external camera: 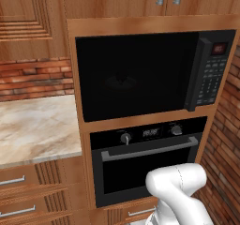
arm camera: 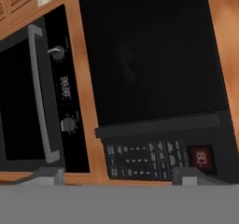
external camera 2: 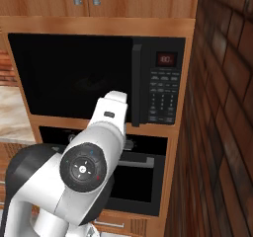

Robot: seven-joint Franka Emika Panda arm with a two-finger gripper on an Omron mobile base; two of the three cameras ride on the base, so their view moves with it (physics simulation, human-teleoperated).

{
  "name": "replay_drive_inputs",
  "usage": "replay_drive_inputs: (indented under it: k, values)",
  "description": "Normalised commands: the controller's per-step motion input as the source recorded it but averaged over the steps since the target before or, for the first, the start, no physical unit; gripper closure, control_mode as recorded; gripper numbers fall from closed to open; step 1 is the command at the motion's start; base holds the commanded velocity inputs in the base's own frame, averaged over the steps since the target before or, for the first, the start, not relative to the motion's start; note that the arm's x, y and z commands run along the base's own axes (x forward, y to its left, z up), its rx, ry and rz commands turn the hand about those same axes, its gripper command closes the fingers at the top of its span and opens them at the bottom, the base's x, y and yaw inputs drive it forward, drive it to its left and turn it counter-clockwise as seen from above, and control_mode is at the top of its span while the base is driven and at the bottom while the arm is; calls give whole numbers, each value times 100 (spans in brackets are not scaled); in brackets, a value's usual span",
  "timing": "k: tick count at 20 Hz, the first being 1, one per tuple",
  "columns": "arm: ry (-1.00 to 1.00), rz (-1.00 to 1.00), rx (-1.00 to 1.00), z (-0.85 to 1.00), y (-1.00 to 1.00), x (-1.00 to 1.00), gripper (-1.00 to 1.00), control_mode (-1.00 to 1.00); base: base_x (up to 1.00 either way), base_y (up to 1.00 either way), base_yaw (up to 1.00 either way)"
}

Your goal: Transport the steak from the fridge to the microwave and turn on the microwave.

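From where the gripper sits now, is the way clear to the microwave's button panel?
Probably yes. The gripper is open, facing the microwave, with its button panel just ahead of the fingertips and nothing between.

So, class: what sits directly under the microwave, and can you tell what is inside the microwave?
Directly under the microwave is a black oven with two knobs, a small display and a long bar handle. The microwave's door is shut and dark, so whatever is inside cannot be seen.

The microwave [external camera: 140, 76] door is shut, closing off its inside. A brick wall [external camera 2: 222, 132] stands just right of its button panel [external camera 2: 163, 95]. Left, the surface [external camera: 35, 128] lies bare. Below, the oven [external camera: 147, 161] handle juts forward.
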Motion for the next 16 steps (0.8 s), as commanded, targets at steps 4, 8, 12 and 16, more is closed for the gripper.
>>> replay_drive_inputs:
  k: [4,8,12,16]
  values:
    - [4,0,0,0,10,22,100,-100,0,0,0]
    - [0,0,2,0,0,0,100,-100,0,0,0]
    - [0,0,9,-4,-13,0,100,-100,0,0,0]
    - [2,0,10,-10,-11,6,100,-100,0,0,0]
